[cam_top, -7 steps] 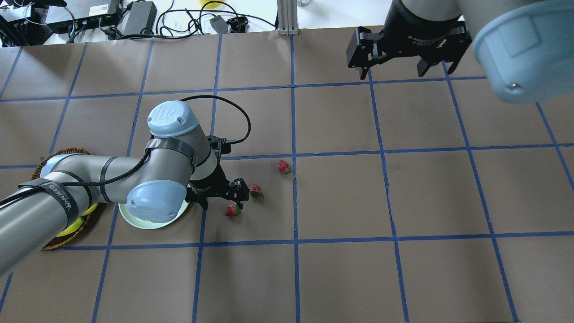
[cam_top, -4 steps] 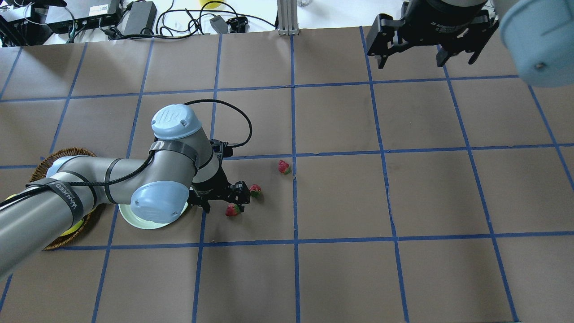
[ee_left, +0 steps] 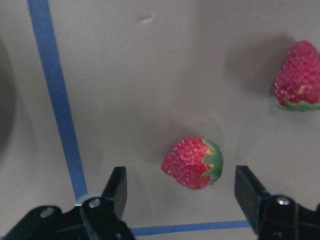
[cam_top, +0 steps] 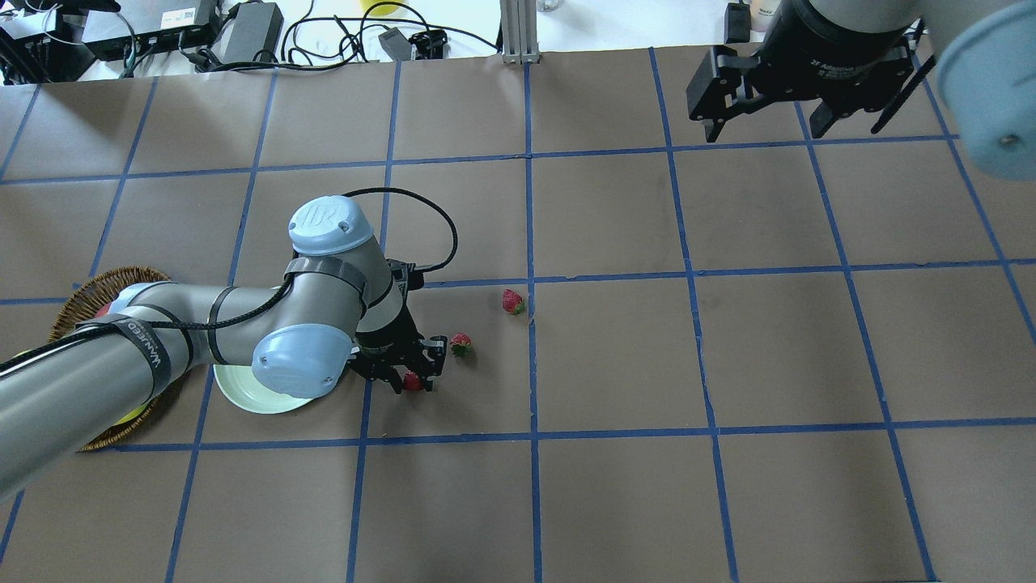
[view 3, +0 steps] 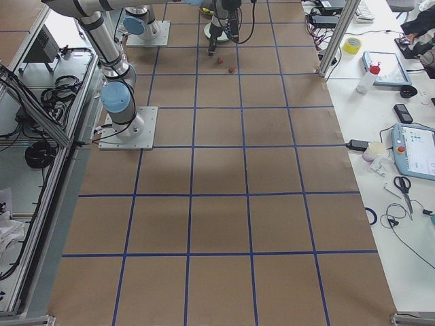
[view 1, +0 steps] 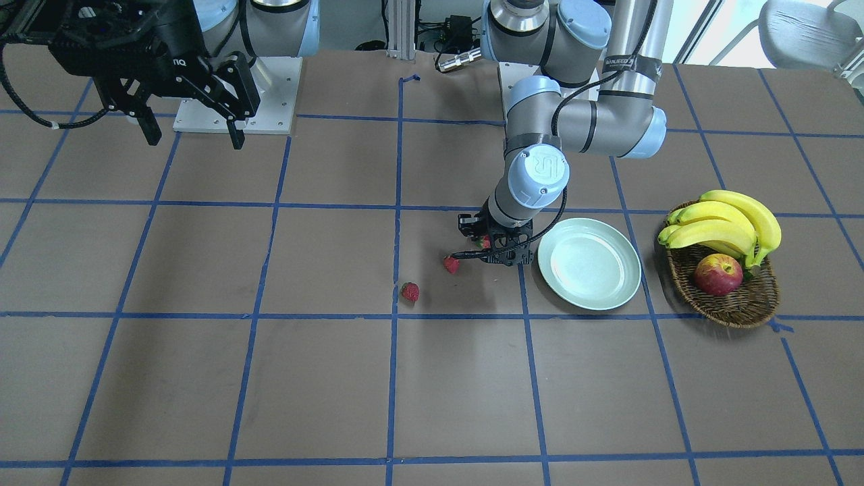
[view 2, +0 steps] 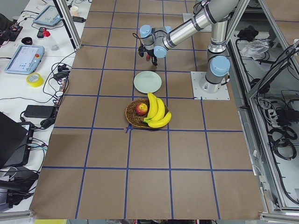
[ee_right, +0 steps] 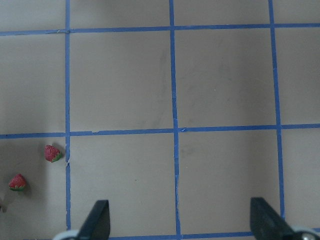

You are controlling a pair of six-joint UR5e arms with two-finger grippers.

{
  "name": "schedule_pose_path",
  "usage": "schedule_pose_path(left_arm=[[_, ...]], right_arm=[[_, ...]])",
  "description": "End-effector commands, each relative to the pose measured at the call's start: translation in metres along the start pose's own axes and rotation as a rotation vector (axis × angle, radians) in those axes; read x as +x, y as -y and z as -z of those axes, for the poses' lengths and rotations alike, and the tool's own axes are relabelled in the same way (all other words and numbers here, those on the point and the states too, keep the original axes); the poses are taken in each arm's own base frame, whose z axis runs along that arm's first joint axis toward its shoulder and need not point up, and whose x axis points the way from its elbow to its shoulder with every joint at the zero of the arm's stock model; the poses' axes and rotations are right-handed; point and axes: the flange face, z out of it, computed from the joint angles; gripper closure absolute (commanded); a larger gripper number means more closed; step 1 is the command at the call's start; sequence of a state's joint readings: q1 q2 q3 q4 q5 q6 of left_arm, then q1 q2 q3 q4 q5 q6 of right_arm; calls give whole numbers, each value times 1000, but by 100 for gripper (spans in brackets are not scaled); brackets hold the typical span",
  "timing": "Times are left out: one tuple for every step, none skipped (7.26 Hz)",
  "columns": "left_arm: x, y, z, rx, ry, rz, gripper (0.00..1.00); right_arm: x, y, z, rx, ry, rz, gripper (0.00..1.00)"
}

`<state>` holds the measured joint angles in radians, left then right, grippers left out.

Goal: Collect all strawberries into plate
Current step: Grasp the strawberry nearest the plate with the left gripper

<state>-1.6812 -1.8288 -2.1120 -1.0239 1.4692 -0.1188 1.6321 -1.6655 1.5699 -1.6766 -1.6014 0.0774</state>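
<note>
L claw (cam_top: 413,379) shifted over nearest strawberry (ee_left: 192,163), now straddling it, R claw (cam_top: 765,123) drifted rightward

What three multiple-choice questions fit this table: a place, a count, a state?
1. Where is the plate? A) between the basket and the strawberries B) inside the basket C) under the basket
2. How many strawberries lie on the table? A) one B) two C) three
3. The left gripper is: A) shut on a strawberry B) open around a strawberry C) open above the plate
Answers: 1 A, plate lies between them. 2 C, three show. 3 B, strawberry sits between spread fingers.
</note>
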Motion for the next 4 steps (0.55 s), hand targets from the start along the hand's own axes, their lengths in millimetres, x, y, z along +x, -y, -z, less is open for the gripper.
schedule_pose_path(left_arm=[[2,6,13,31,-1,17,100],[6,17,58,107,1,18,100],[3,25,95,66,45,28,100],[-8,38,137,84,153,28,100]], right_arm=[[1,-17,-3,-8,1,2,0],[2,-26,-4,-11,-1,0,0],[5,-36,0,-6,-6,-1,0],[10,-30,5,14,-19,11,0]])
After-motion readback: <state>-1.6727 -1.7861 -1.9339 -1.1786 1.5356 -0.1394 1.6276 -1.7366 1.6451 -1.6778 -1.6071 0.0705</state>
